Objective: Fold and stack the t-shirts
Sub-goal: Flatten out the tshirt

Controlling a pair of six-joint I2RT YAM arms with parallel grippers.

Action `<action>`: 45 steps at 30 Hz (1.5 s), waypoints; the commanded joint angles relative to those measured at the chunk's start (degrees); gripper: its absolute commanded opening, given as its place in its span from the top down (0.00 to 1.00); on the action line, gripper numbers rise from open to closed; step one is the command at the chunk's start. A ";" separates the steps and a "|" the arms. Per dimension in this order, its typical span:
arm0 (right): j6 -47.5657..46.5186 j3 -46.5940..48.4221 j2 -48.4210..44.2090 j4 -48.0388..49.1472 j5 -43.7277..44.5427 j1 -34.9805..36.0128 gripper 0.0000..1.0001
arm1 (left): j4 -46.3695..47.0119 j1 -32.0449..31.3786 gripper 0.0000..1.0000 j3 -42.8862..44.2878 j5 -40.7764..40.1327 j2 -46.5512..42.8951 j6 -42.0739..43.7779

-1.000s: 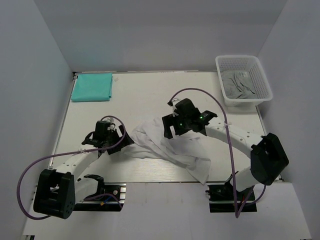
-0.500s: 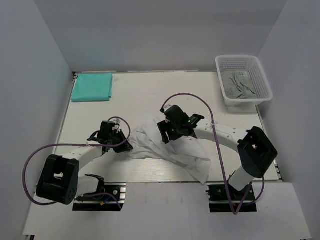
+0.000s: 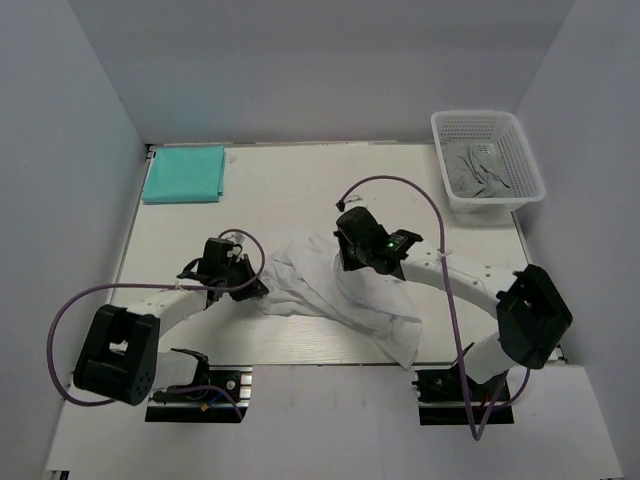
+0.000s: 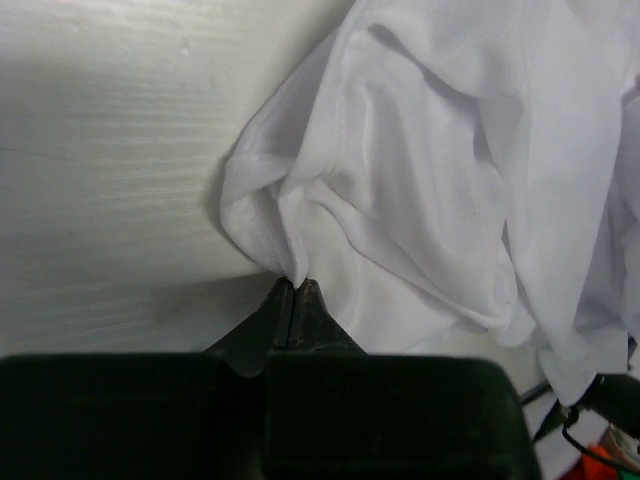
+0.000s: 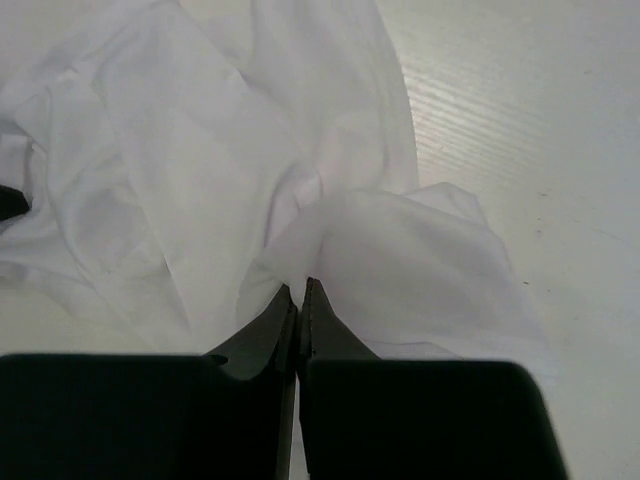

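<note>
T-shirt [image 4: 420,180] in left hand [image 4: 297,285], right hand [image 5: 300,290]

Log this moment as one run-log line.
left pincer: shut on white t-shirt | right pincer: shut on white t-shirt | teal t-shirt: folded, far left corner | mesh basket: grey cloth inside

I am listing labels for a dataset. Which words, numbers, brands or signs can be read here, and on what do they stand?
None can be read. The crumpled white cloth t-shirt, the folded teal cloth t-shirt and the white plastic mesh basket show no text.
</note>
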 commanded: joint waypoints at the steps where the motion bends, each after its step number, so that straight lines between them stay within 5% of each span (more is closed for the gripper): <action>1: 3.23 -1.53 -5.36 4.25 7.69 -0.27 1.00 | 2.62 -0.01 1.00 -0.29 -6.15 -7.72 0.03; 16: 3.51 -1.36 -22.76 6.98 28.96 -3.44 1.00 | -1.68 1.22 1.00 19.20 -10.54 -14.17 6.09; 31: -9.06 9.70 -38.32 6.45 45.67 -4.32 1.00 | -16.27 0.70 1.00 40.92 -43.23 -28.75 6.53; 45: -12.32 15.78 -48.53 3.81 44.10 -4.32 1.00 | -22.96 0.70 1.00 45.07 -45.46 -41.14 3.71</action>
